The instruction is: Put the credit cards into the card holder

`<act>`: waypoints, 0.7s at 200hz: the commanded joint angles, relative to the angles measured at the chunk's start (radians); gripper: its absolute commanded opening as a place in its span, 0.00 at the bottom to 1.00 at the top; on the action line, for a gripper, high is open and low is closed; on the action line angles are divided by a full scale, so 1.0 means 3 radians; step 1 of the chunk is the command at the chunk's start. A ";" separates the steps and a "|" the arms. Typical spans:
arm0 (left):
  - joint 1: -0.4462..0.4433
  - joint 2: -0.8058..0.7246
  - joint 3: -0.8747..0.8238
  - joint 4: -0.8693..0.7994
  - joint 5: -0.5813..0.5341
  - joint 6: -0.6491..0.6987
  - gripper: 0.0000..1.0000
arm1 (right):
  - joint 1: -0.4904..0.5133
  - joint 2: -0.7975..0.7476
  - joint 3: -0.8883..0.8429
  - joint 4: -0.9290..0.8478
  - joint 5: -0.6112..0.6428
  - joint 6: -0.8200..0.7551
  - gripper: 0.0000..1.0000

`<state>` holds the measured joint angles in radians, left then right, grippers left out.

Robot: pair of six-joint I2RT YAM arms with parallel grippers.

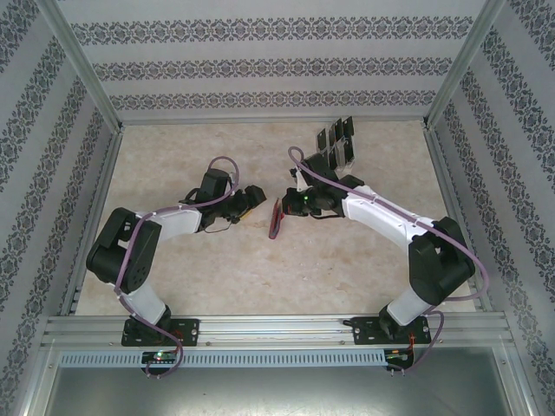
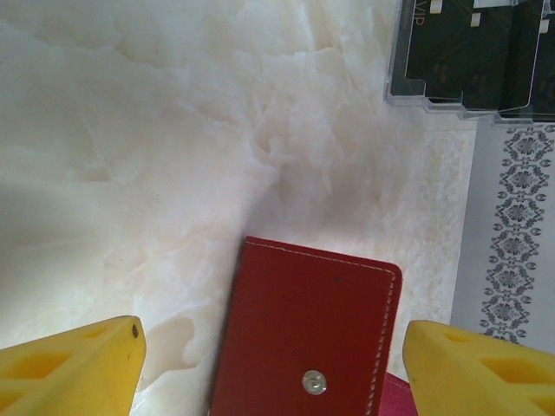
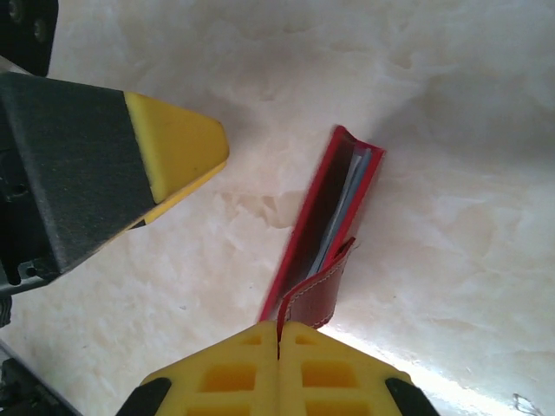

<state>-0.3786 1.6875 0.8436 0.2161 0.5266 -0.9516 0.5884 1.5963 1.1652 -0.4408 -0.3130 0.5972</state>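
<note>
Red card holder stands on edge, seemingly pinched by right jaws; left jaws apart

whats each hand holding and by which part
Right hand pinches the wallet by its flap. Left hand is open, a finger either side of the wallet, holding nothing.

Pale marbled tabletop, white walls with grey floral-patterned bands, aluminium frame posts, soft even light

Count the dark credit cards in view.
6: thin black rectangular cards, all standing in the clear plastic slotted rack at the far side, right of centre, two rows of three. Overlap may hide more, and the red folding wallet could conceal one.
</note>
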 commanded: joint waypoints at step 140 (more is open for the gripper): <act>-0.0105 0.0082 0.0441 -0.1389 -0.0579 0.0919 0.64 | -0.0204 -0.0187 -0.0500 0.0239 0.0002 0.0052 0.00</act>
<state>-0.3820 1.6890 0.9039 -0.0086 0.4587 -0.8215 0.5442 1.5681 1.0607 -0.4168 -0.3149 0.6006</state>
